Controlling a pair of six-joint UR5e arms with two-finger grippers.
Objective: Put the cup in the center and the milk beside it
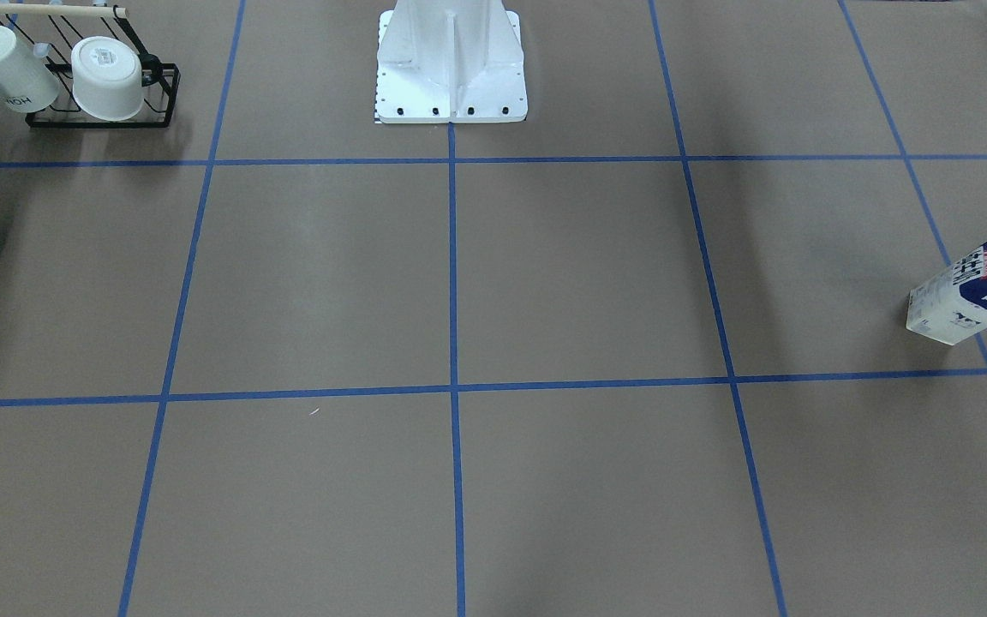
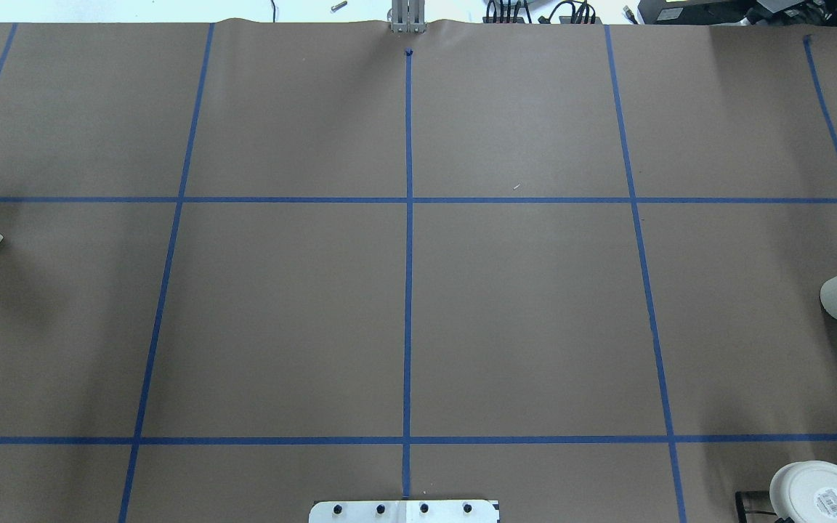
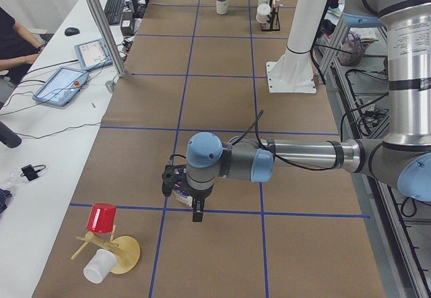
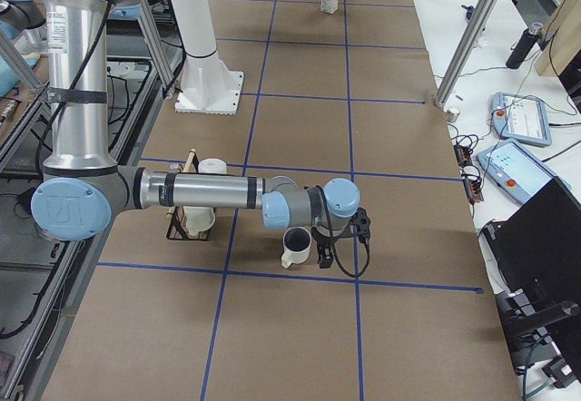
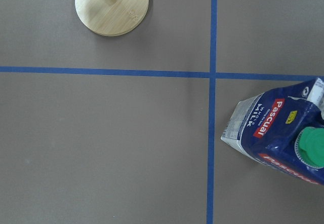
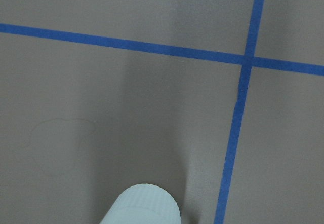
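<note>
At the table's left end, the milk [image 5: 276, 133] stands upright just beside a blue tape crossing. The left gripper [image 3: 197, 216] hangs close over it, spread open. At the right end, the cup [image 4: 297, 246] stands mouth up, just beside the right gripper [image 4: 325, 260], which is likewise open. A black rack [image 1: 116, 126] holding two white cups sits nearby, toward the robot.
</note>
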